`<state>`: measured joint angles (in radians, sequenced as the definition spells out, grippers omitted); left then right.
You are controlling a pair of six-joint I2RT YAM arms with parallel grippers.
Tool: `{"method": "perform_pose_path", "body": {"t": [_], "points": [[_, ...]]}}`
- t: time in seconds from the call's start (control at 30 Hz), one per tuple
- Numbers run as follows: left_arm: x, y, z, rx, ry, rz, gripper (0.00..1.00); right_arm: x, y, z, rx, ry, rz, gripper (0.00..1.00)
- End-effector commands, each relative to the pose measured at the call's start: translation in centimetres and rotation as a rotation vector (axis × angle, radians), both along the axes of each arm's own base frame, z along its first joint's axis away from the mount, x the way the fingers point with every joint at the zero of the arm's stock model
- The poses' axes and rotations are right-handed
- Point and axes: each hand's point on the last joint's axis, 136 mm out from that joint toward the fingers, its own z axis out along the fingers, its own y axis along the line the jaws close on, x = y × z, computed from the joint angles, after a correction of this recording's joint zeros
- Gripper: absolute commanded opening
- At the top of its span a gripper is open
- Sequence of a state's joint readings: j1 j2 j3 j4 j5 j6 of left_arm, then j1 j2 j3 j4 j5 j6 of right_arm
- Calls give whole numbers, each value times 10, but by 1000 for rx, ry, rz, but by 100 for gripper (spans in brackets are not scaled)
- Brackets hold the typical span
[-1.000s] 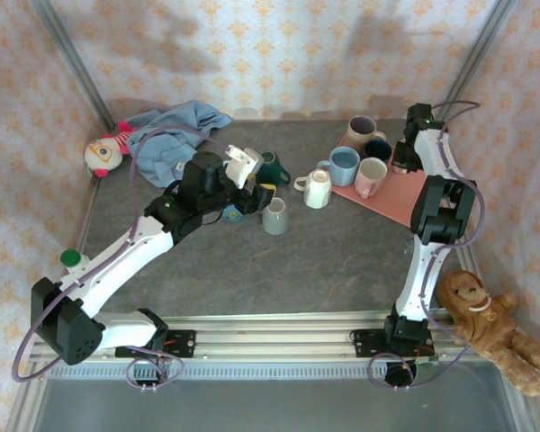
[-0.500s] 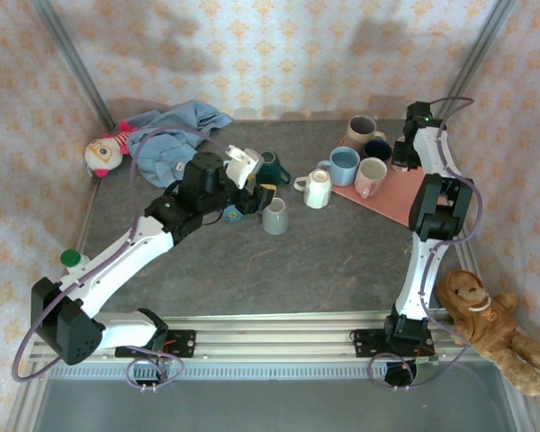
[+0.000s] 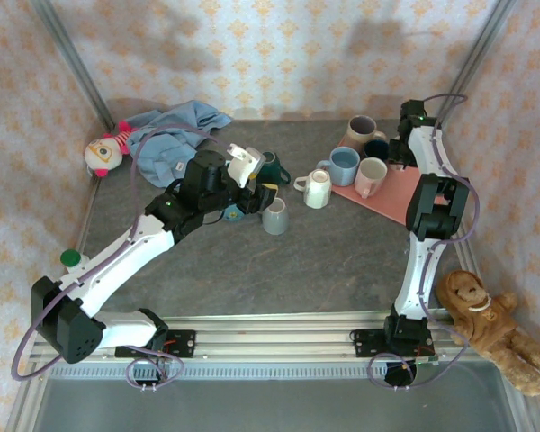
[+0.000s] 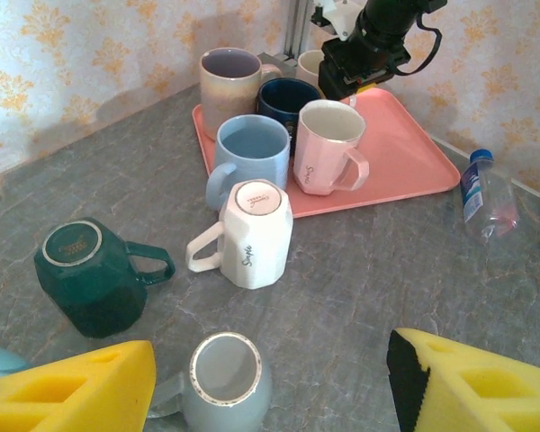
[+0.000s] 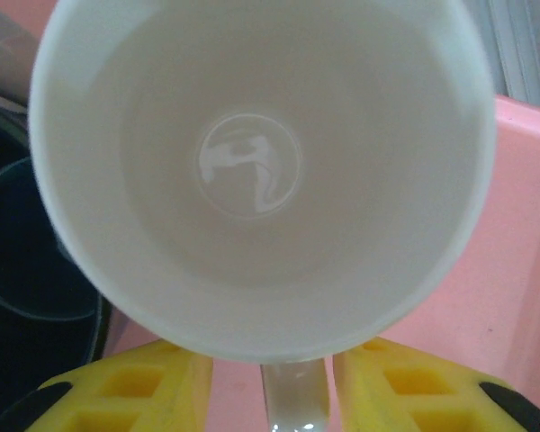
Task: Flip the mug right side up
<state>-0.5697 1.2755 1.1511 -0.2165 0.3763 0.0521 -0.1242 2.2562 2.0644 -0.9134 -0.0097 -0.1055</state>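
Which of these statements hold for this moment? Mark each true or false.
1. The white mug on the table stands with its base up. True.
2. The pink mug sits mouth up on the tray. True.
3. The left hand is clamped on the grey mug. False: its fingers are wide apart, and the grey mug stands free below them, mouth up.
4. The green mug stands upright on the tray. False: it is on the bare table, base showing.
5. The right hand has a finger on each side of the handle of the cream mug, which is mouth up on the tray. True.
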Motion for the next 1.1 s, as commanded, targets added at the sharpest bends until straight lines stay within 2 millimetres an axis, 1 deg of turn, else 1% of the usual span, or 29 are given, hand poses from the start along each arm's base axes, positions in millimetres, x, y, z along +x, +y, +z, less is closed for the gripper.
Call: {"method": "perform_pose_path", "body": {"t": [0.0, 0.2, 0.27, 0.37, 0.47, 0.57, 0.63, 0.73, 0.8, 0.93, 1.0, 1.07], "points": [[2, 3, 16, -22, -23, 37, 70, -3, -13, 55, -50, -127, -89, 42], [6, 16, 15, -45, -6, 133, 70, -30, -17, 81, -16, -203, -173, 44], [7, 21, 12, -48, 5, 167, 70, -42, -13, 86, 5, -230, -178, 45], [10, 33, 5, -43, 31, 246, 71, -63, 1, 93, 72, -275, -178, 45], [6, 38, -4, -13, 68, 265, 71, -85, 27, 99, 189, -314, -113, 43], [-3, 40, -17, 64, 76, 218, 71, -106, 55, 102, 298, -339, -12, 42], [-10, 40, -25, 122, 54, 165, 70, -119, 76, 105, 366, -361, 78, 42], [-16, 41, -31, 192, -37, 87, 69, -140, 104, 108, 429, -376, 211, 42], [-13, 44, -37, 232, -86, 61, 71, -154, 124, 108, 457, -369, 310, 42], [-5, 48, -54, 285, -26, -34, 73, -178, 161, 105, 480, -331, 461, 43], [-3, 50, -67, 381, 0, -103, 72, -187, 177, 103, 493, -324, 527, 44], [0, 50, -82, 471, -7, -171, 71, -191, 187, 102, 497, -325, 568, 45]]}}
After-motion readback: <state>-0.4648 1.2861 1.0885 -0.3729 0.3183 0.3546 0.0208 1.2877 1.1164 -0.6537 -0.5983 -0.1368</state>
